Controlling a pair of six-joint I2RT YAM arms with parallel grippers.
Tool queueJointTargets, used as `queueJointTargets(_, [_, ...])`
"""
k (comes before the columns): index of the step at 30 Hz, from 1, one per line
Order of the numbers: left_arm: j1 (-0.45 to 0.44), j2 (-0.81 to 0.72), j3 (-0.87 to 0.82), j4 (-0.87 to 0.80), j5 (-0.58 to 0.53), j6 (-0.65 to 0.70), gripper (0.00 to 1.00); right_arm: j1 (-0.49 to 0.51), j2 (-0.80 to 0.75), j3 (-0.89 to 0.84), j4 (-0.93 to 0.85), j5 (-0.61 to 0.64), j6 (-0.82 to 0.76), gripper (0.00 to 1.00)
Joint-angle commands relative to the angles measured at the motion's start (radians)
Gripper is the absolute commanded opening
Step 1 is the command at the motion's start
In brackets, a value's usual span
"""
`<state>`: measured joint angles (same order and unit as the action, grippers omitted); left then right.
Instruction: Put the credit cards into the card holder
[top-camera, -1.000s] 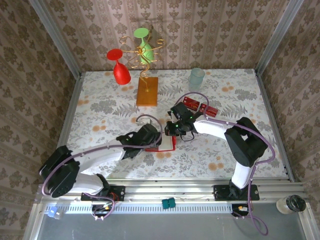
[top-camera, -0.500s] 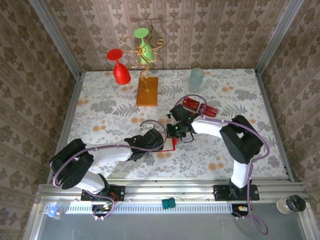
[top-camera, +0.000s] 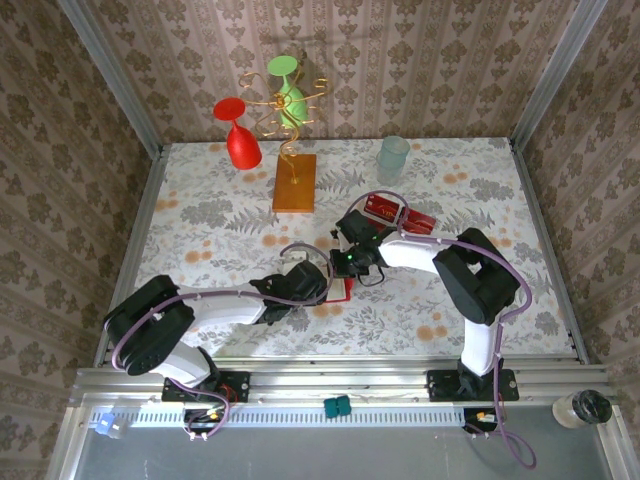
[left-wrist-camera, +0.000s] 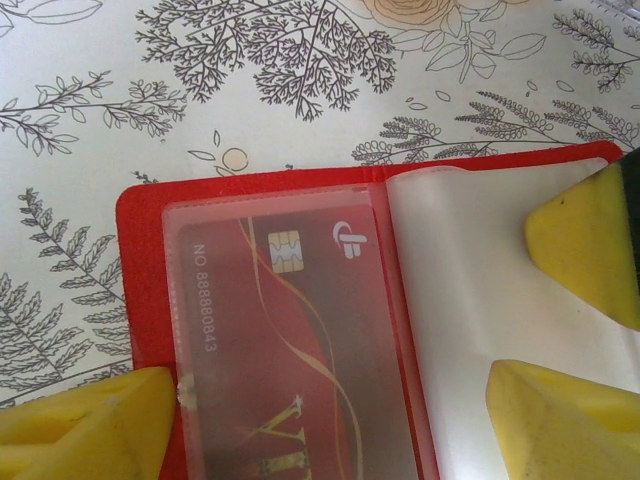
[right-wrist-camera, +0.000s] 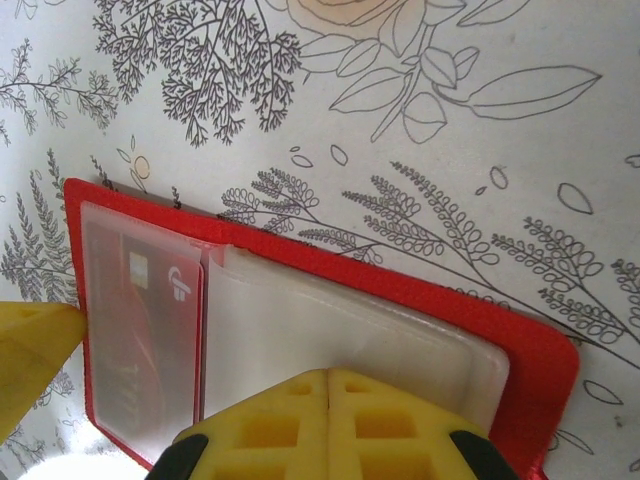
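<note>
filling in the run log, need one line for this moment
wallet open flat; one card inside; left gripper open; right gripper shut over wallet

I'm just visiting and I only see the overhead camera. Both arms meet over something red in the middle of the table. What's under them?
Observer: The left wrist camera shows the card holder lying open on the table, inside facing up.
Operator: Is anything in it yet?
Observer: Yes, one credit card sits inside a clear sleeve.
Operator: And what are the claws doing?
Observer: The right wrist camera shows the right claw shut, its yellow tips together over the other, pale sleeve.
</note>
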<state>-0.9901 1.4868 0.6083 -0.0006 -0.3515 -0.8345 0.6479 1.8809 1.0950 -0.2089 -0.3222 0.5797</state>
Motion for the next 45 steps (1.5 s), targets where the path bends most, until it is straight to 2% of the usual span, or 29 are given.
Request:
queueJointTargets(1, [0.008, 0.009, -0.012, 0.027, 0.006, 0.02, 0.83, 0.012, 0.038, 0.017, -0.007, -0.026, 0.014, 0.02])
queueJointTargets(19, [0.004, -0.015, -0.045, 0.113, 0.019, 0.054, 0.84, 0.021, 0.05, 0.014, 0.012, -0.037, 0.04, 0.02])
queueJointTargets(30, [-0.004, 0.025, -0.103, 0.134, 0.019, 0.023, 0.76, 0.021, 0.037, 0.028, 0.001, -0.045, 0.042, 0.03])
queueJointTargets(32, [-0.005, 0.029, -0.109, 0.136, 0.016, 0.018, 0.75, 0.015, 0.024, 0.03, -0.001, -0.044, 0.045, 0.08])
queueJointTargets(36, [-0.005, 0.032, -0.116, 0.139, 0.012, 0.013, 0.75, 0.002, -0.021, 0.029, 0.001, -0.028, 0.057, 0.3])
queueJointTargets(39, [-0.007, 0.036, -0.117, 0.142, 0.009, 0.013, 0.74, -0.002, -0.045, 0.026, -0.003, -0.017, 0.06, 0.37])
queueJointTargets(45, [-0.006, 0.036, -0.12, 0.145, 0.009, 0.014, 0.72, -0.014, -0.069, -0.01, 0.013, 0.008, 0.078, 0.44])
